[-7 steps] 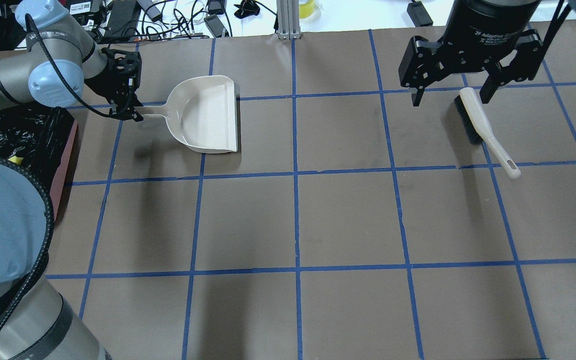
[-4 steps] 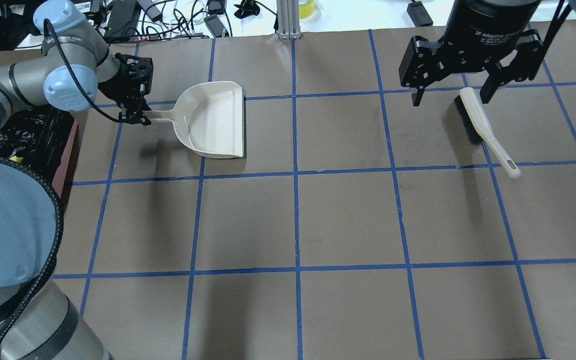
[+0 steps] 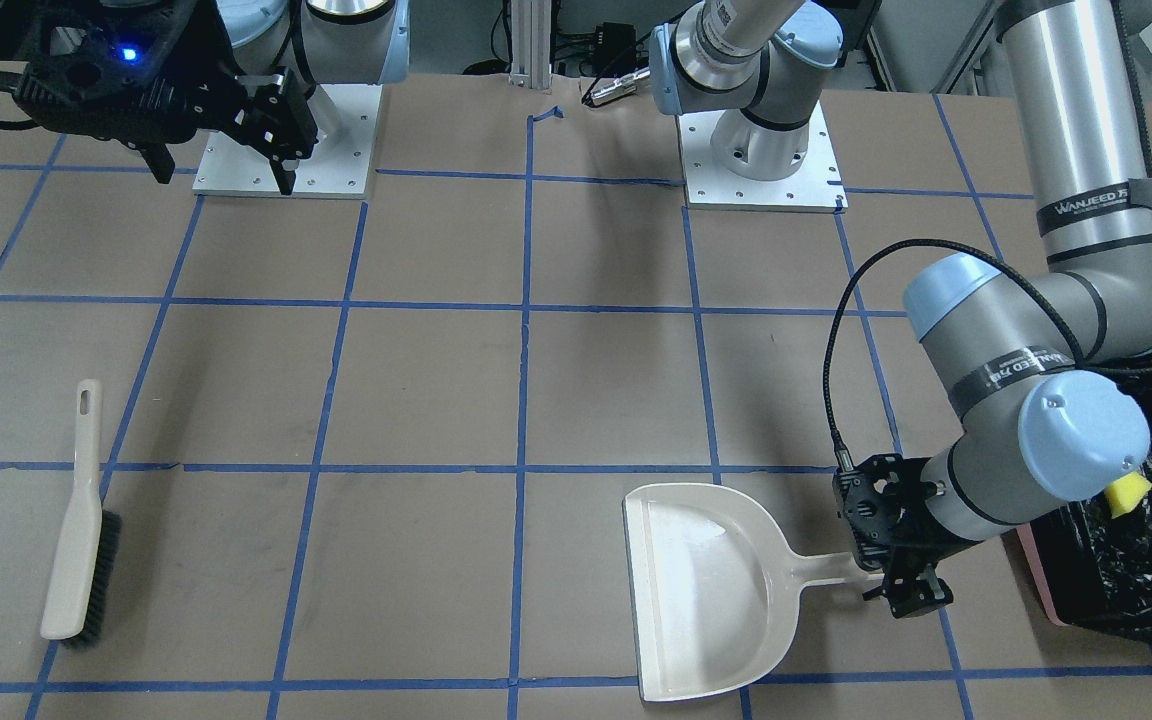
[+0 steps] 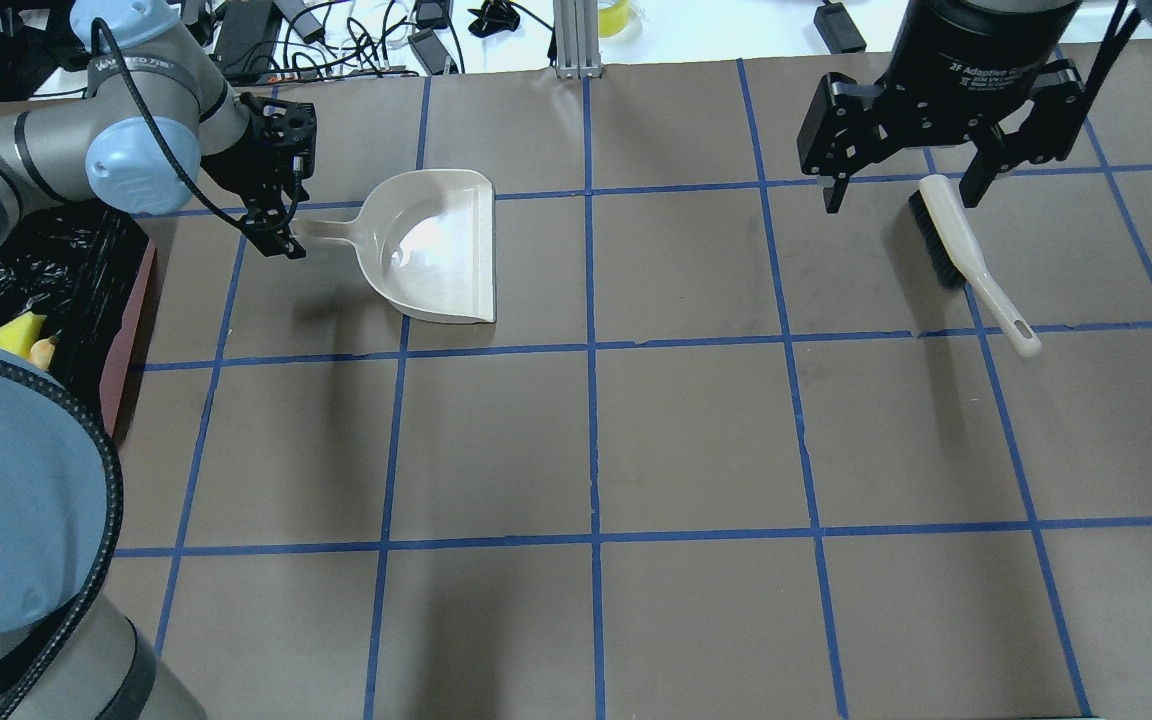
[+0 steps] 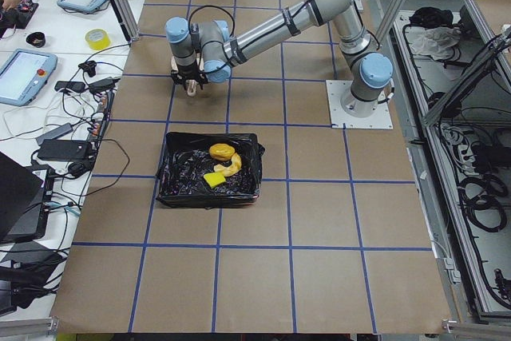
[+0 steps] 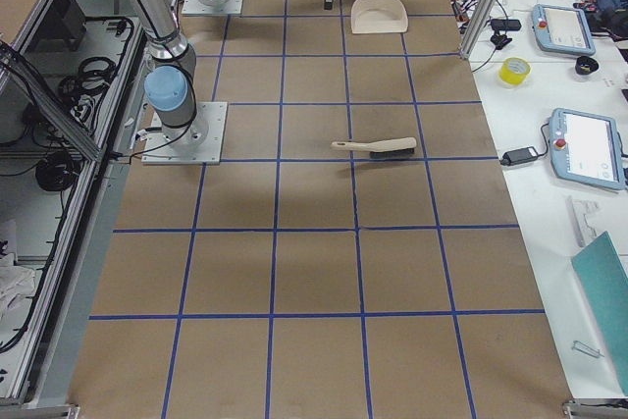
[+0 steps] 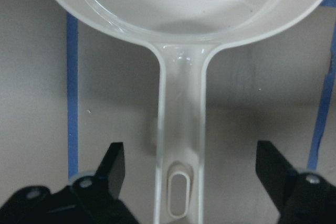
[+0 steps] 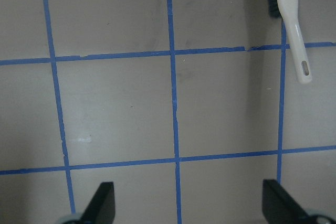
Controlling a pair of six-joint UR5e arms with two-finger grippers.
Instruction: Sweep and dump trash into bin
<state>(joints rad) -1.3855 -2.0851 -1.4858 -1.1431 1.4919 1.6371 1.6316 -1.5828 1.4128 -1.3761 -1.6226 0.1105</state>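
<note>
The cream dustpan (image 4: 436,245) lies empty on the table, handle toward the bin. My left gripper (image 4: 276,225) is open, its jaws standing either side of the handle (image 7: 181,129) without touching it. The pink bin (image 4: 131,330) with its black bag stands at the table's left edge. The trash lies inside it: the golden-brown lump (image 5: 221,150), the pale crescent (image 5: 232,166) and the yellow wedge (image 5: 213,179). My right gripper (image 4: 901,195) is open and empty, high above the brush (image 4: 946,240).
The brush lies on the table at the far right, its handle toward the robot; it also shows in the right wrist view (image 8: 290,14). Cables and boxes lie beyond the table's far edge (image 4: 336,40).
My left arm and the dustpan have shifted a little to the right, away from the bin. More of the trash in the bin now shows. The right arm has not moved.
</note>
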